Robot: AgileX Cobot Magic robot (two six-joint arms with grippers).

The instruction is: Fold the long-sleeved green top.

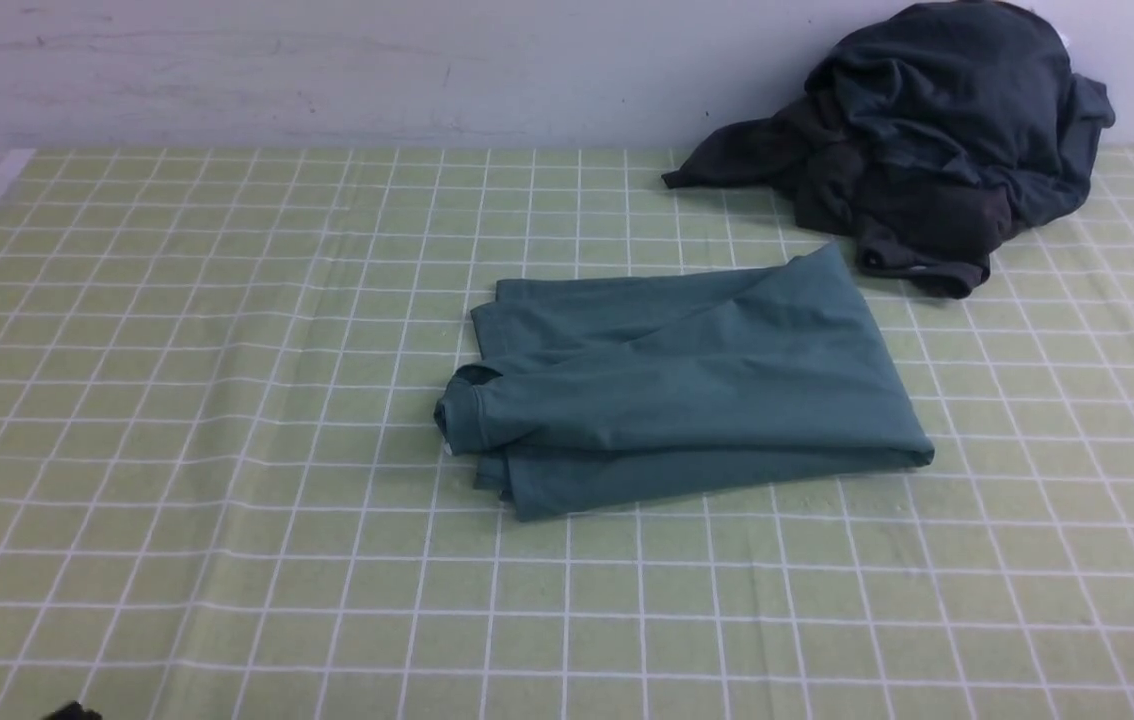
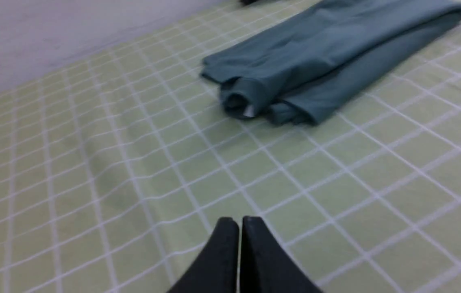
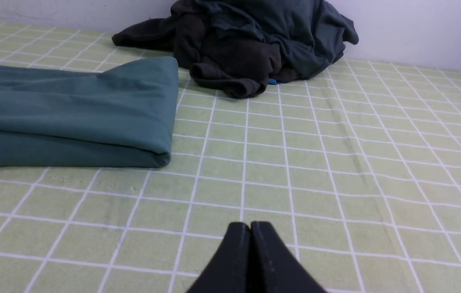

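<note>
The green long-sleeved top [image 1: 687,385] is lying folded into a compact, roughly rectangular bundle near the middle of the table [image 1: 177,420], which is wearing a pale green cloth crossed by white grid lines. In the front view the bundle's thick folded edge is sitting toward 3 o'clock, while a ribbed cuff [image 1: 462,410] is poking out of the layers at the 9 o'clock end, its opening showing a small fleck of white in the left wrist view. A crease is running diagonally across the top layer, and the lower layers are peeking out along the near edge. From the top, at about 1 o'clock and toward the back wall [image 1: 327,70], a heap of dark charcoal-grey garments [image 1: 917,140] is sitting crumpled, just beside the top's far corner but apart from it. The left gripper [image 2: 239,221] is hovering low over bare cloth with its two black fingers pressed together and nothing between them; the folded top is lying well ahead of it. The right gripper [image 3: 250,226] is likewise resting with its fingers together and empty, over open cloth near the top's thick folded end, the dark heap lying beyond. Neither gripper is touching the top.
</note>
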